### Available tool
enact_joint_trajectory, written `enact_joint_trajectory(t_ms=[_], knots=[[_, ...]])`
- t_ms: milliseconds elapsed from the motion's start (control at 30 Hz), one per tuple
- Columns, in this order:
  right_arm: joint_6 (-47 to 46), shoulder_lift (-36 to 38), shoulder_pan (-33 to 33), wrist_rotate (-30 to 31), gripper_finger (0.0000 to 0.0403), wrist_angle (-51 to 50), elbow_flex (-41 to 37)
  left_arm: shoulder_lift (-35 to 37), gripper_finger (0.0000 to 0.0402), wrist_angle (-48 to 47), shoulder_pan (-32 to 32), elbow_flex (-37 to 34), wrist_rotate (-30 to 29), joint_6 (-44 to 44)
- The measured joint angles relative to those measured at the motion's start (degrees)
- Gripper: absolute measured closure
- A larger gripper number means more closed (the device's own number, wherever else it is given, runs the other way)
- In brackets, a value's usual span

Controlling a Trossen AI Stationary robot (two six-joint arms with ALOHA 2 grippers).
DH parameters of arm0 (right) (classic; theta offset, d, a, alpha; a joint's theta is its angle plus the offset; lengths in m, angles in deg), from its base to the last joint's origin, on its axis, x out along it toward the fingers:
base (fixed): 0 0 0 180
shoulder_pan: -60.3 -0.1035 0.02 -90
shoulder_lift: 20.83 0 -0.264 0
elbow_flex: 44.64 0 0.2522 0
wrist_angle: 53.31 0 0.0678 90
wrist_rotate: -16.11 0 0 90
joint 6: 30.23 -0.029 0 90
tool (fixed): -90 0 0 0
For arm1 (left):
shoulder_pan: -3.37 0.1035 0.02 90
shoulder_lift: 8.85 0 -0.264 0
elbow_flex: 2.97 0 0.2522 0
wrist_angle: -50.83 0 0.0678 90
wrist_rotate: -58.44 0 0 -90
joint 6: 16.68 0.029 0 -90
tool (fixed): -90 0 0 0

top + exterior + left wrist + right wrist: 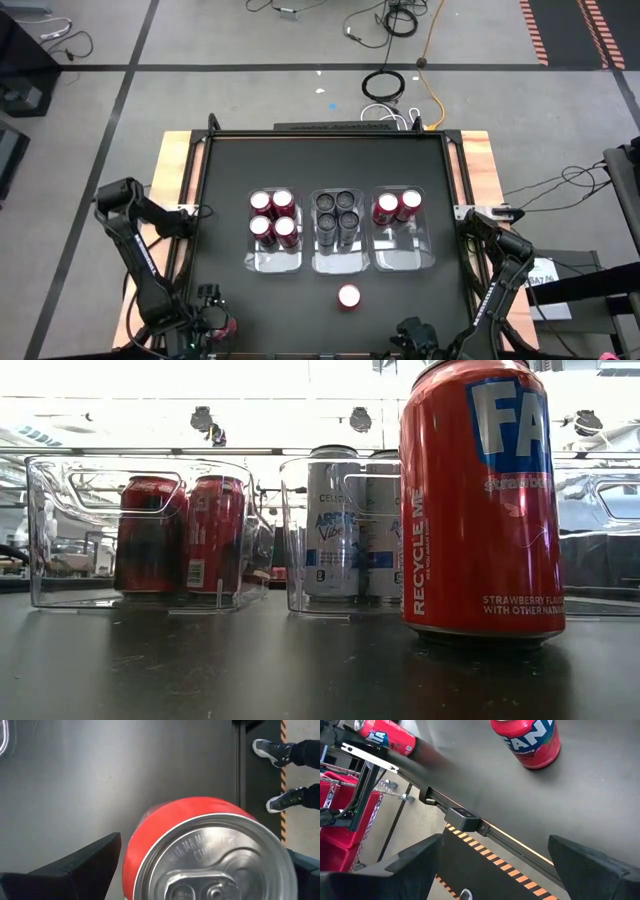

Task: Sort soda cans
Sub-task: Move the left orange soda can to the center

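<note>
Three clear bins stand mid-table. The left bin (273, 262) holds several red soda cans (272, 217), the middle bin (338, 265) several white ones (338, 215), and the right bin (402, 260) two red ones (397, 208). One red can (348, 296) stands loose in front of the bins and looms large in the low view (480, 500). Another red can (200, 855) stands upright at the near left corner. My left gripper (218, 325) is open above it, a finger (75, 870) on either side and a gap showing. My right gripper (412, 338) waits open at the near edge.
The table's near edge rail (465, 820) runs just ahead of my right gripper (495, 840), with the floor and a red crate (335, 820) beyond it. A person's shoes (272, 752) show on the floor past the table's edge. Bare black tabletop (300, 300) lies between the bins and the near edge.
</note>
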Motion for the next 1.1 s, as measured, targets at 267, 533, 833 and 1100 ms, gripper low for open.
enact_joint_trajectory(t_ms=[267, 533, 833, 1100], knots=[[0.0, 0.0, 0.0, 0.0, 0.0048, 0.3, 0.0, -0.2, 0.001, 0.9, 0.0, 0.0, 0.0, 0.0], [0.0, 0.0, 0.0, 0.0, 0.0048, 0.7, 0.0, -0.2, 0.0011, 0.9, 0.0, 0.0, 0.0, 0.0], [0.0, 0.0, 0.0, 0.0, 0.0048, 0.7, 0.0, -0.2, 0.007, 1.5, 0.0, 0.0, 0.0, 0.0], [0.2, 0.0, 0.0, 0.0, 0.0048, 0.7, 0.0, -0.1, 0.0087, 1.5, 0.7, 0.0, 0.1, -0.7]])
